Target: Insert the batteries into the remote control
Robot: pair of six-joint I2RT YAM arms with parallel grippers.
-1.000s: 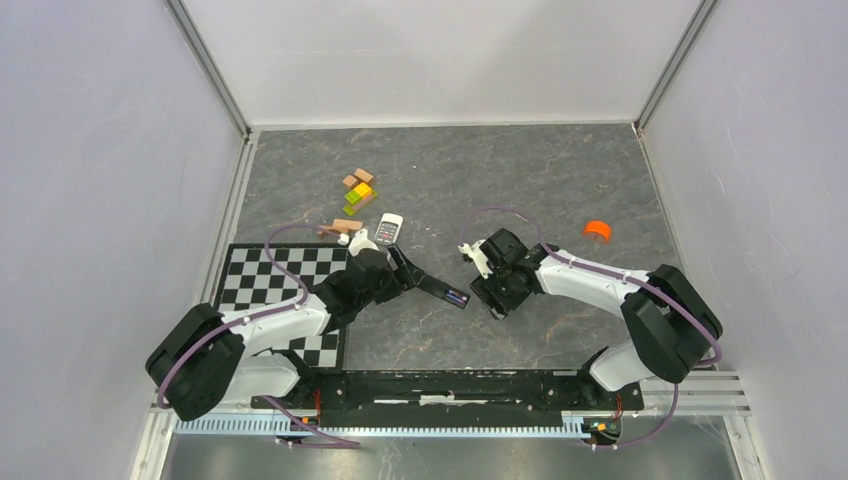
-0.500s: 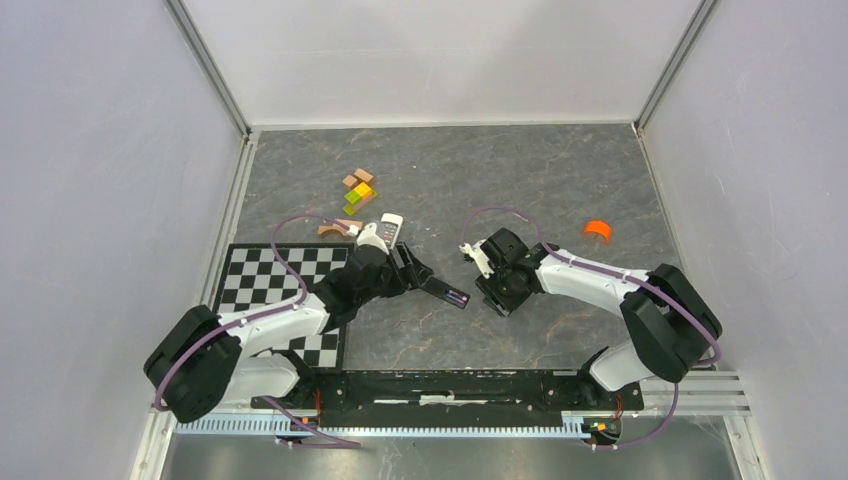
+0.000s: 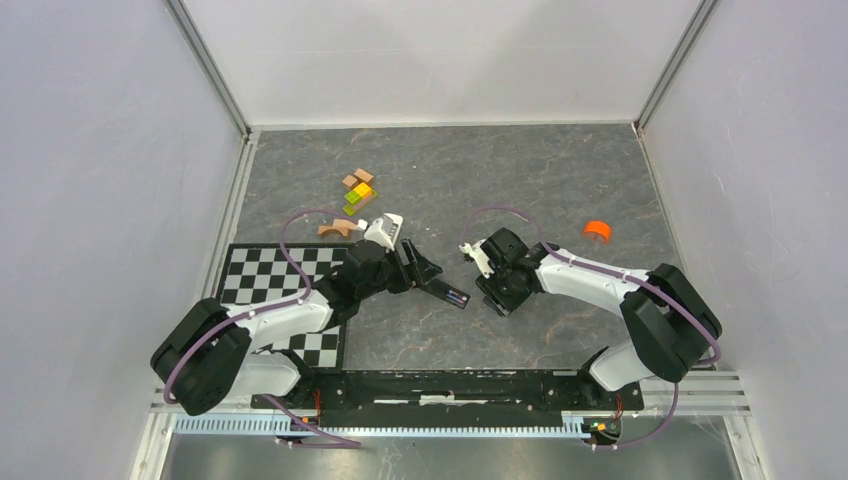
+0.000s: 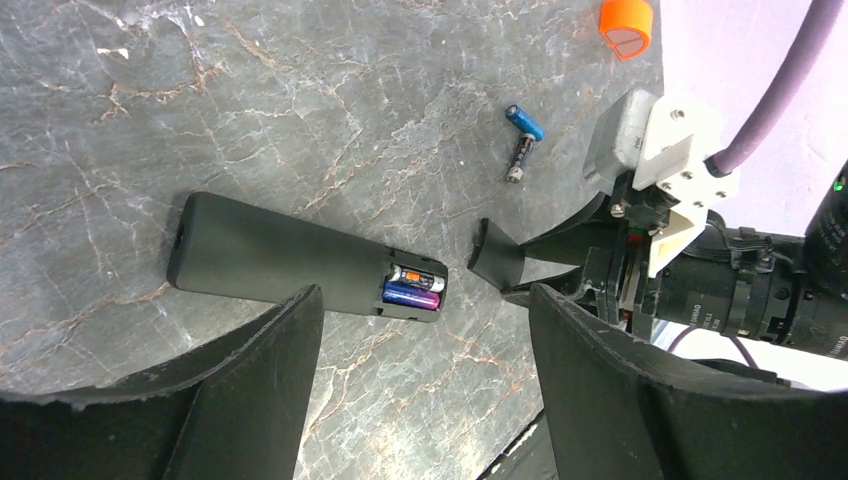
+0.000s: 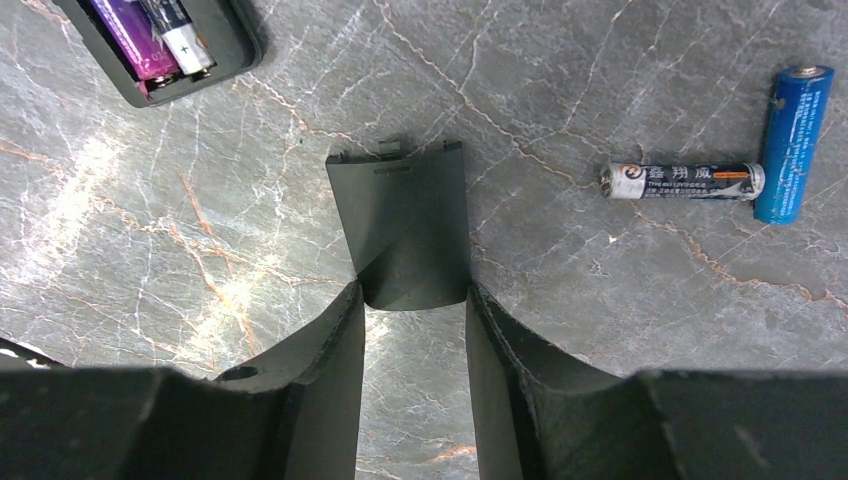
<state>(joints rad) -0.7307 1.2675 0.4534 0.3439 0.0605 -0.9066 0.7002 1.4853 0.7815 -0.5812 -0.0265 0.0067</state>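
Note:
A slim black remote bar [image 4: 270, 255] lies with its compartment open, a purple battery [image 4: 410, 297] and a black-orange one inside; the purple one also shows in the right wrist view [image 5: 133, 40]. My left gripper [image 4: 422, 335] hangs open and empty just above it. My right gripper [image 5: 412, 290] is shut on the black battery cover [image 5: 400, 215] beside the compartment end. A bright blue battery [image 5: 793, 140] and a black-orange battery [image 5: 683, 181] lie loose on the table. The small white handset [image 3: 394, 218] is mostly hidden under my left wrist.
An orange round cap [image 3: 597, 230] lies at the right. Coloured wooden blocks [image 3: 358, 190] sit behind the left arm. A checkered mat [image 3: 262, 275] lies at the left under the left arm. Grey walls close in the table [image 3: 560, 170].
My left arm has moved to the right and a little up, its wrist now covering most of the white handset. The right gripper has stayed with the cover.

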